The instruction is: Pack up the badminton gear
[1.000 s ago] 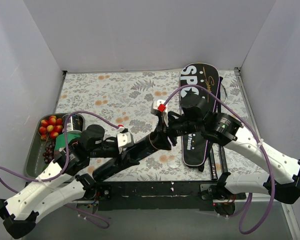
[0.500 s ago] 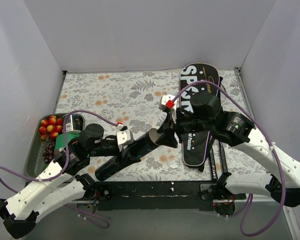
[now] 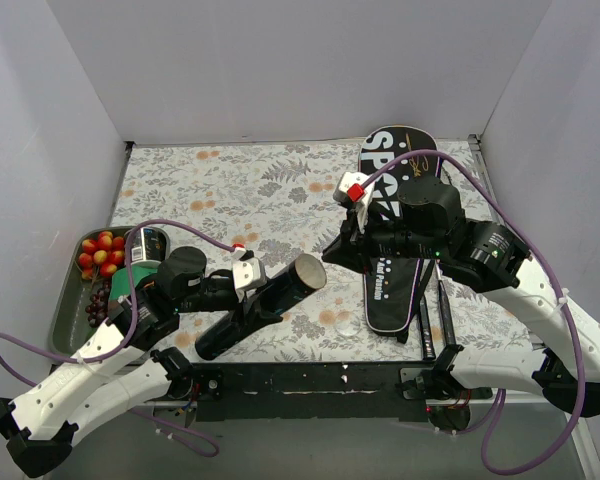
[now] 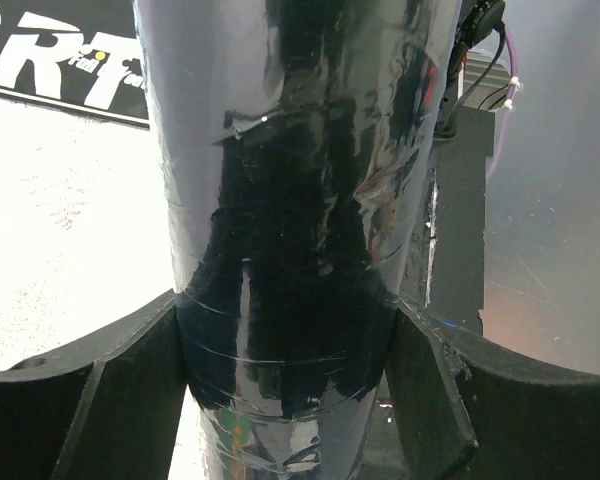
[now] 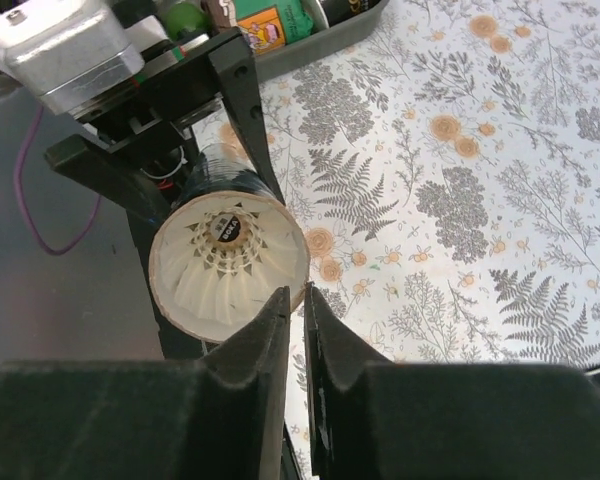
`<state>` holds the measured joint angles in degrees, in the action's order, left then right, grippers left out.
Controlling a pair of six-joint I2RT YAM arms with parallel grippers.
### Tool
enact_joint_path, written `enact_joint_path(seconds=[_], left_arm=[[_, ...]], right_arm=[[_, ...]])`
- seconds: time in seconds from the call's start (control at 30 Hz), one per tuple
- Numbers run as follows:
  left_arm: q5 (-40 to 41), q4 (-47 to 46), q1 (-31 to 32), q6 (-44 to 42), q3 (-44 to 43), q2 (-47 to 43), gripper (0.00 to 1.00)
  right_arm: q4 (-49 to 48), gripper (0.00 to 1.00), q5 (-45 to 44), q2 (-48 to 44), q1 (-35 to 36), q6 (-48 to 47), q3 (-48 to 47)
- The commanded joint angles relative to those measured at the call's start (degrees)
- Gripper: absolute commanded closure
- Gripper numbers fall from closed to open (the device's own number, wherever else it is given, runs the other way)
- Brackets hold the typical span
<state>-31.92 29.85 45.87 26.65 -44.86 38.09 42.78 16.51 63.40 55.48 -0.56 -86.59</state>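
My left gripper [image 3: 248, 300] is shut on the long dark shuttle tube [image 3: 265, 305], which lies slanted low over the table with its open end [image 3: 308, 272] up and to the right. In the left wrist view the tube [image 4: 290, 200] fills the gap between my fingers [image 4: 130, 390]. The right wrist view looks into the tube mouth, where a white feather shuttlecock [image 5: 228, 265] sits inside. My right gripper [image 5: 296, 292] is shut and empty, just right of the mouth [image 3: 332, 252]. The black racket bag [image 3: 390, 160] lies under my right arm, with racket handles [image 3: 426, 335] beside it.
A grey tray [image 3: 65, 300] with fruit [image 3: 100, 255] and cans [image 3: 150, 243] stands at the left edge, and shows at the top of the right wrist view [image 5: 310, 45]. White walls enclose the flowered cloth [image 3: 240, 190]. A black rail [image 3: 310, 380] runs along the near edge.
My right gripper has pulled back from the tube mouth, up and to the right, leaving the open end uncovered. My left gripper still holds the tube, which has barely moved.
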Motion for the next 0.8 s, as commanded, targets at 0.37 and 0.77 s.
enact_joint_path(seconds=[0.37,0.77], left_arm=[[0.7,-1.0,-0.3,0.5,-3.0,-2.6,0.82],[0.9,-0.9,-0.3,0.4,-1.7,-3.0,0.82]], right_arm=[[-4.1,0.60,-8.0,2.6,-13.3,6.1,17.8],[-8.5,0.62,-3.1,5.2,-12.6,12.7,34.6]])
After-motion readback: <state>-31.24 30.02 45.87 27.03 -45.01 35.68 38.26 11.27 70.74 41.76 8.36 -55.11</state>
